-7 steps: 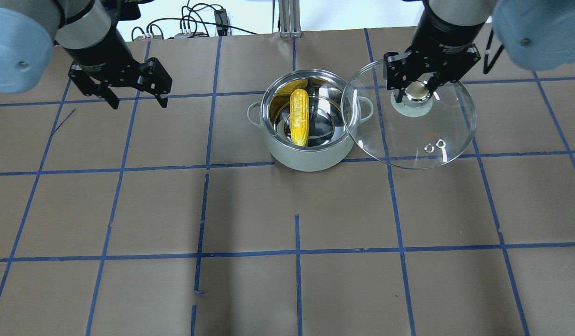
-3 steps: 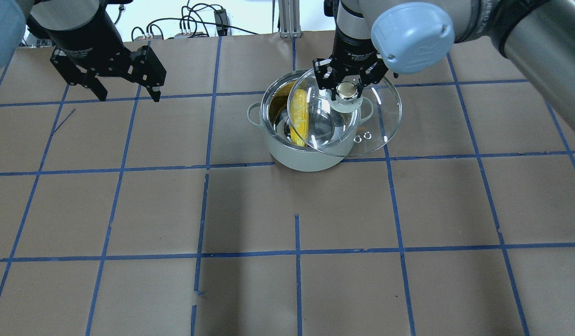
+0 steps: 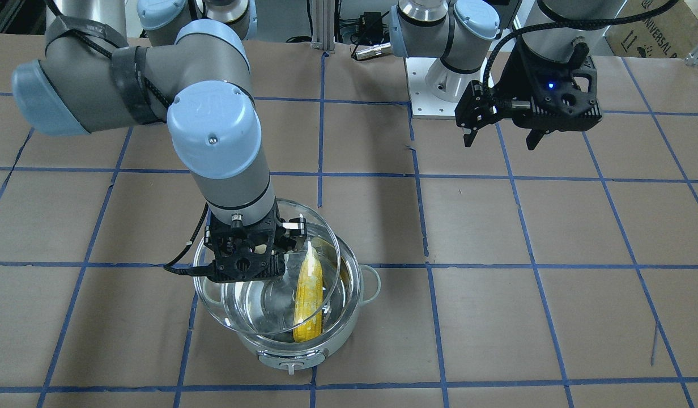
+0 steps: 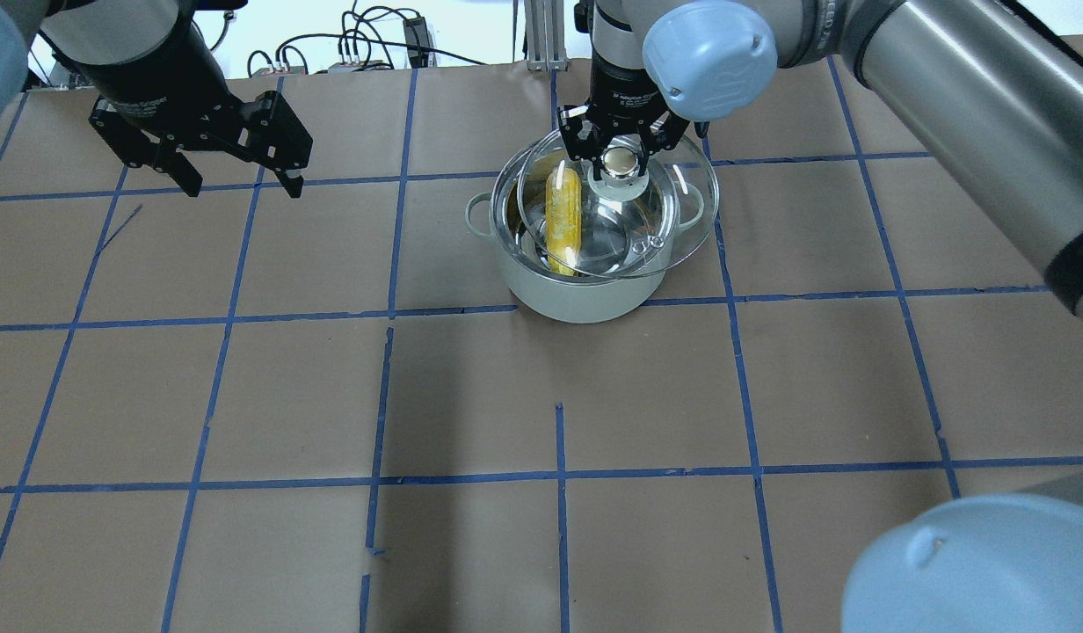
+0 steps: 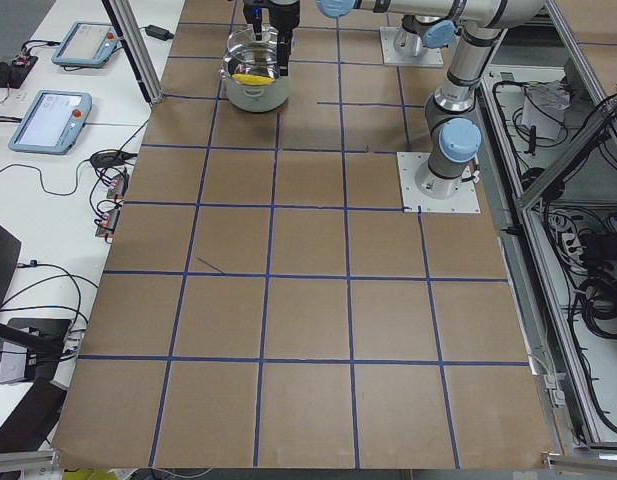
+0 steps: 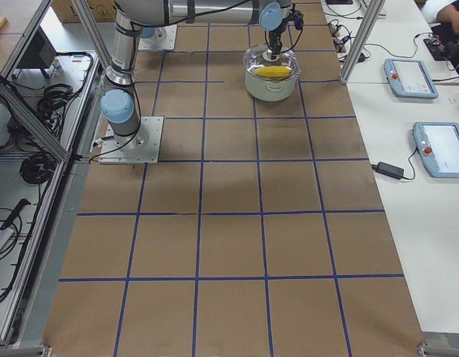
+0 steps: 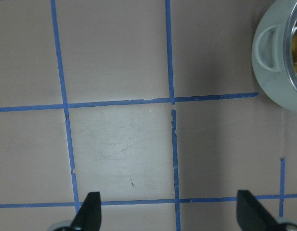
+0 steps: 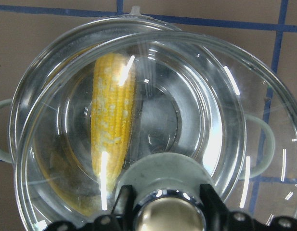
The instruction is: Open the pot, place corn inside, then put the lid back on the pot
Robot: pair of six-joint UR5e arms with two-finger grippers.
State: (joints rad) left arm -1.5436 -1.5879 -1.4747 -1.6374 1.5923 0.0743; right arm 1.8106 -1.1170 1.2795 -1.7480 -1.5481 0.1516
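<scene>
Glass dome lid (image 4: 634, 224), clamped by its knob in my right gripper (image 4: 621, 163), overhangs the round mint steel pot (image 4: 577, 303) (yellow corn cob (image 4: 563, 215) inside); left gripper (image 4: 243, 186) spread wide.

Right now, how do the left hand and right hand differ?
The left hand is open and empty; the right hand is shut on the lid by its knob. The left hand hangs over bare table beside the pot; the right hand is above the pot. Both are black, two-fingered, pointing down.
</scene>
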